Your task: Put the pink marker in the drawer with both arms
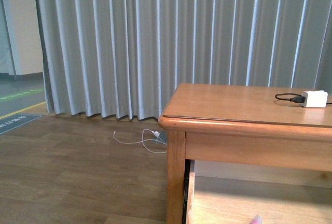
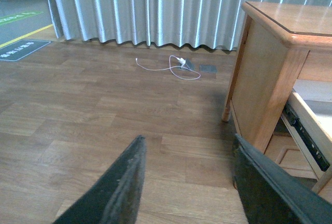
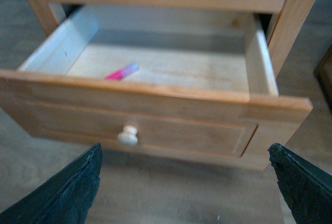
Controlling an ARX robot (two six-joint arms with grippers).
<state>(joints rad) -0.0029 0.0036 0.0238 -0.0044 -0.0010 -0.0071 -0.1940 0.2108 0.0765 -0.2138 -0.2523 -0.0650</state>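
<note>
The drawer [image 3: 155, 115] stands pulled open under the table, with a pale interior and a small round knob [image 3: 128, 135] on its panel front. The pink marker [image 3: 122, 72] lies on the drawer floor near its front left; its tip also shows in the front view [image 1: 256, 219]. My right gripper [image 3: 184, 182] is open and empty, in front of and below the drawer front. My left gripper [image 2: 188, 182] is open and empty over the floor, left of the table's leg [image 2: 259, 94]. The drawer's side rail [image 2: 306, 130] shows in the left wrist view.
A wooden table [image 1: 244, 115] carries a white charger [image 1: 315, 98] with a black cable. A white cable [image 1: 140, 141] lies on the wood floor by the grey curtain [image 1: 181, 37]. Open floor lies left of the table.
</note>
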